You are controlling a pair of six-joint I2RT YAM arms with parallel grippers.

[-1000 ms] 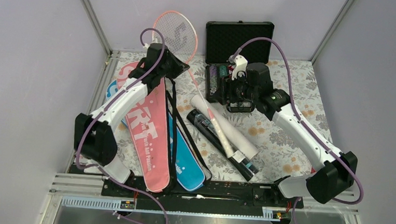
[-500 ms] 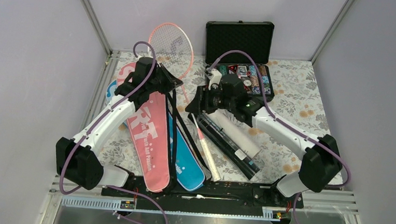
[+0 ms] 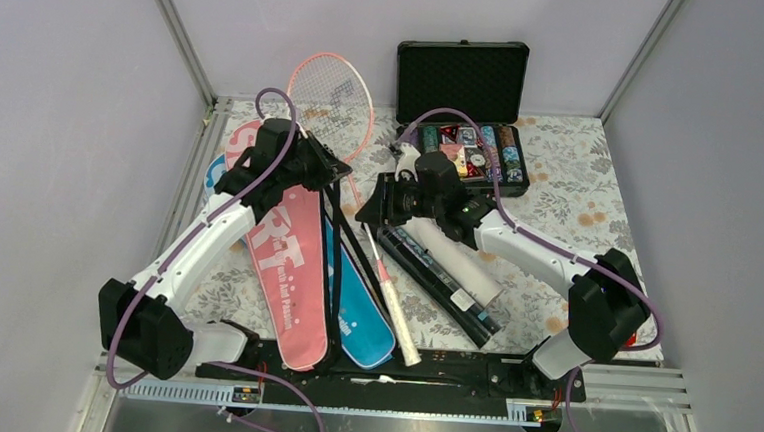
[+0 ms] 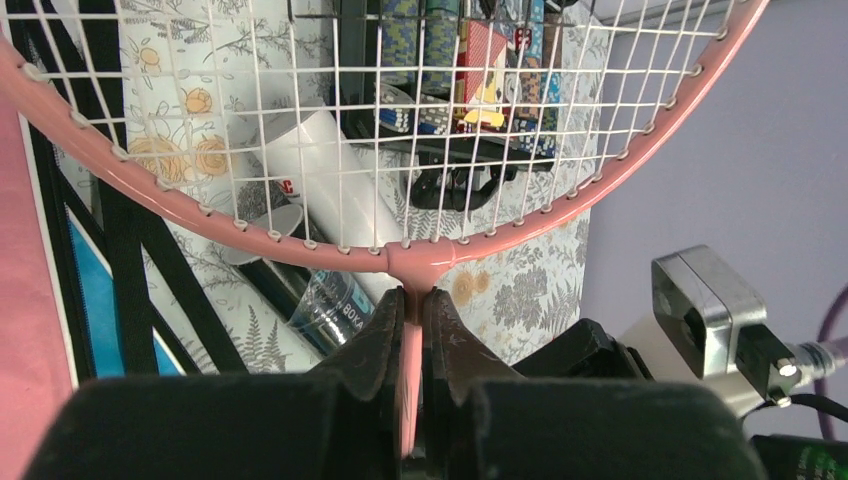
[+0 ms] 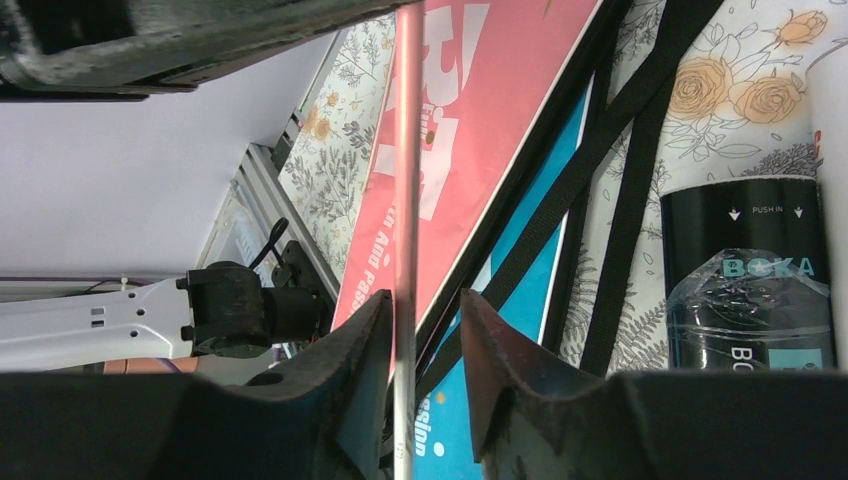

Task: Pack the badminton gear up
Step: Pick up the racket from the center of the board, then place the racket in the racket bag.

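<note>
Over the counter (image 3: 562, 157), the pink racket (image 3: 333, 95) is clamped at its throat by the left end effector (image 4: 412, 300); its shaft is straddled by the right end effector (image 5: 422, 300), jaws apart; closure, then bagging, seems needed.

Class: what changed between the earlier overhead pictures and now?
Right gripper swung left from the poker case to straddle the pink racket's shaft, not yet clamped. The racket's handle swung toward the near edge. Left gripper stays clamped on it; covers, tubes unmoved.
</note>
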